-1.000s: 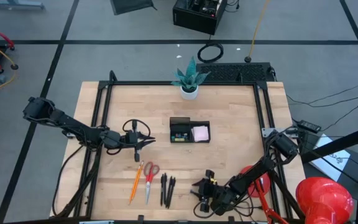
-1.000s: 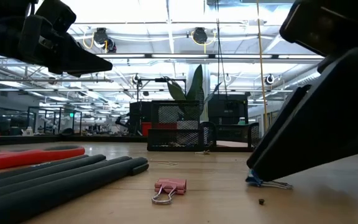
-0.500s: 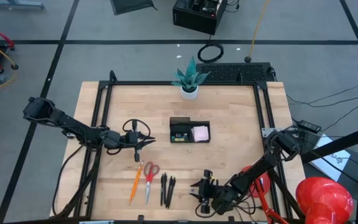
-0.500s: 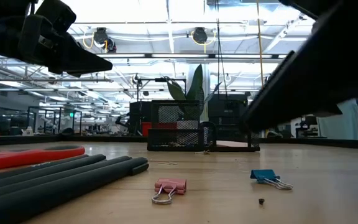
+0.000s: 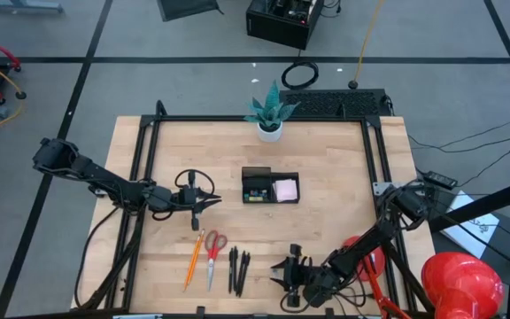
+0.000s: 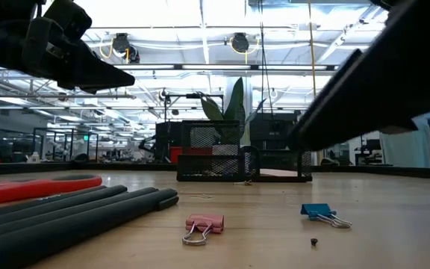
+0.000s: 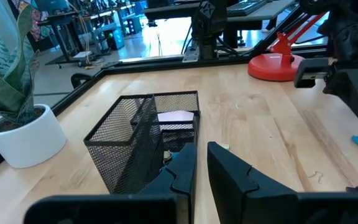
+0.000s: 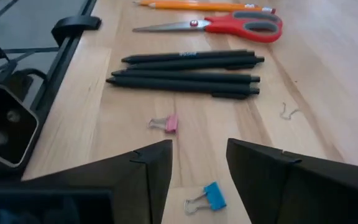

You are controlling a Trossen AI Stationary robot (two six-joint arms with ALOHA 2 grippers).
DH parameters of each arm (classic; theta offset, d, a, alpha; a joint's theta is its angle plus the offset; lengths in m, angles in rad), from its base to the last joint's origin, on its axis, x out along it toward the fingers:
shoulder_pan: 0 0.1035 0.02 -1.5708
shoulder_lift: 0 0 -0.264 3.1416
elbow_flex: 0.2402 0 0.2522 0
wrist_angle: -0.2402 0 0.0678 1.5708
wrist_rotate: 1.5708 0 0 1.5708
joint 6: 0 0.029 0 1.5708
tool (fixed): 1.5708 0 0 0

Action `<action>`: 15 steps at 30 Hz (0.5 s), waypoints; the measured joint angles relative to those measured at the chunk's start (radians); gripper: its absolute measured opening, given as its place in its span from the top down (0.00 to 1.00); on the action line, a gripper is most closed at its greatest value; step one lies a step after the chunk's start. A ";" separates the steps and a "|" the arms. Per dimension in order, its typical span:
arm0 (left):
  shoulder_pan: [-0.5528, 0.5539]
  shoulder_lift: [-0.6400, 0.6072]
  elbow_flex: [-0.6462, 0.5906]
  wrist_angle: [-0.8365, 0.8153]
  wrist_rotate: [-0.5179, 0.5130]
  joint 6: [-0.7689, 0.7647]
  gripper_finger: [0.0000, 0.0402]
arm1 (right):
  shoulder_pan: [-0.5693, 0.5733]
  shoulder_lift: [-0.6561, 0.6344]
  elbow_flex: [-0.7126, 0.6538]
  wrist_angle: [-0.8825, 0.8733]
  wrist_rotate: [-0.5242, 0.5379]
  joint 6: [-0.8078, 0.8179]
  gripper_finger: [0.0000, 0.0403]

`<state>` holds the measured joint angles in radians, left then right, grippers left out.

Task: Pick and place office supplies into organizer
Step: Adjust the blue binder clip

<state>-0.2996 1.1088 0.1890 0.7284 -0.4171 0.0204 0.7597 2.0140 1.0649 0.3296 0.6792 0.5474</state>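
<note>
The right claw (image 8: 197, 165) hangs spread and empty above the blue clip (image 8: 205, 196) (left claw (image 7: 202, 165) narrowly parted).

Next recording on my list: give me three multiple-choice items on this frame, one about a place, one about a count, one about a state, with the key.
1. Where does the blue clip lie?
A. Inside the black tray
B. On the table under the right tool
C. Beside the plant pot

2. How many black pens lie side by side?
A. One
B. Four
C. Six

3. What is the right tool doing?
A. Open above the blue clip, holding nothing
C. Shut on the scissors
B. Shut on a pen

Key: 1 B, the right wrist view shows the clip on the wood between that tool's fingers. 2 B, the right wrist view shows four pens next to the scissors. 3 A, its fingers stand apart with the clip lying free below, while the left tool waits near the tray.
</note>
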 joint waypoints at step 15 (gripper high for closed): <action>0.000 0.000 0.000 0.000 0.000 -0.004 0.88 | -0.016 0.068 0.040 0.136 -0.148 -0.144 0.75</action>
<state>-0.2996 1.1088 0.1890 0.7285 -0.4168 0.0166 0.7434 2.0821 1.1052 0.4654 0.5310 0.4036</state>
